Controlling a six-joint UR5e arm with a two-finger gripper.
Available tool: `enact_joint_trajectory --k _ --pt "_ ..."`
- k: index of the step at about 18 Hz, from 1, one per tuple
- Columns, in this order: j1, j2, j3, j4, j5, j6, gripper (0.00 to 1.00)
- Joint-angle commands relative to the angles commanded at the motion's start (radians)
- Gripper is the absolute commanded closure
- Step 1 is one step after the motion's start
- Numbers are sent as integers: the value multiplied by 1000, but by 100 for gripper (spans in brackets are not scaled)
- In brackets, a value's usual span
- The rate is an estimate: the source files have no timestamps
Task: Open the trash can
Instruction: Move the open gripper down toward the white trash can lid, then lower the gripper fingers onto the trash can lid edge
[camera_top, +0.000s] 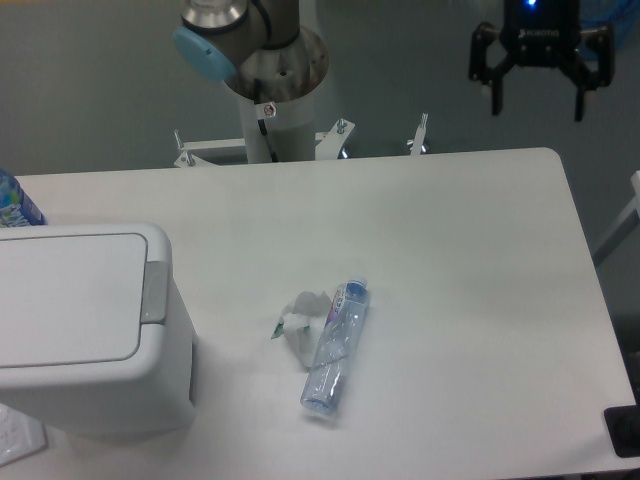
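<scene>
White desk (450, 250) against a grey floor. Trash can (85, 330) sits at desk's left front edge, lid flat and closed, grey push tab (154, 292) on its right side. Gripper (534, 102) hangs well apart, above desk's far right corner, jaws spread wide, holding nothing, touching nothing.

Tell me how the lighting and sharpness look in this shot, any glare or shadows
Fixed camera: soft, even light, no harsh glare on the table; the trash can casts a faint shadow at its base; the bottle is slightly soft, its label unreadable; the gripper is dark against the grey floor, a blue light above it.
</scene>
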Motion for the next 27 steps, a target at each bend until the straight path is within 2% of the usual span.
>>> enact_joint_trajectory --k 5,9,12,18,21,27 --pt "-106 -17 -3 72 -12 -337 0" --pt "-198 -45 5 121 -11 -505 0" --pt "-258 -52 6 124 -11 -625 0" --pt "-385 -100 9 216 -11 -753 0" --pt "-443 -118 6 216 -11 -813 0" --pt "-506 -141 6 216 -11 -838 0"
